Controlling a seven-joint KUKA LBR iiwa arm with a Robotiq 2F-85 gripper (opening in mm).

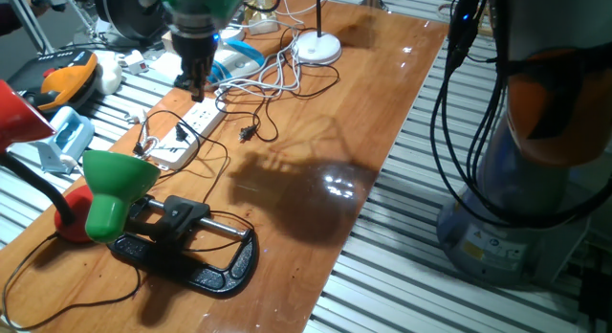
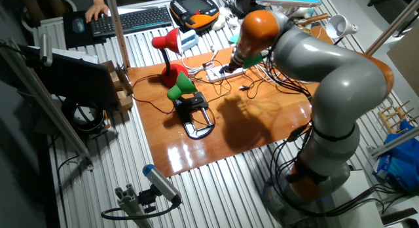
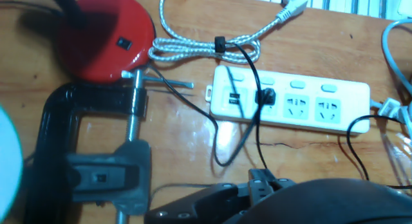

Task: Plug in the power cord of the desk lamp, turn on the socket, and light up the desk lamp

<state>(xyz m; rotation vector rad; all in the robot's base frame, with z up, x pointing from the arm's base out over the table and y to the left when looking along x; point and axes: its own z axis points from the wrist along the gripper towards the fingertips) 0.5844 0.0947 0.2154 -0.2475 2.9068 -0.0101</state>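
The socket (image 3: 290,103) is a long white power strip lying flat on the wooden table, also seen as the socket (image 1: 191,127) and the socket (image 2: 219,73). A small black plug (image 3: 265,96) sits in one of its outlets, and its thin black power cord (image 3: 248,130) loops toward me. A green-shaded desk lamp (image 1: 115,185) is held in a black clamp (image 1: 191,252). My gripper (image 1: 196,82) hangs well above the far end of the strip, fingers together, holding nothing. No lamp looks lit.
A red desk lamp base (image 3: 106,34) stands beside the clamp screw (image 3: 135,102). Another loose black plug (image 1: 247,134) lies on the wood right of the strip. A white lamp base (image 1: 317,48) and tangled white cables (image 1: 277,79) crowd the far end. The table edge (image 1: 382,170) runs along the right.
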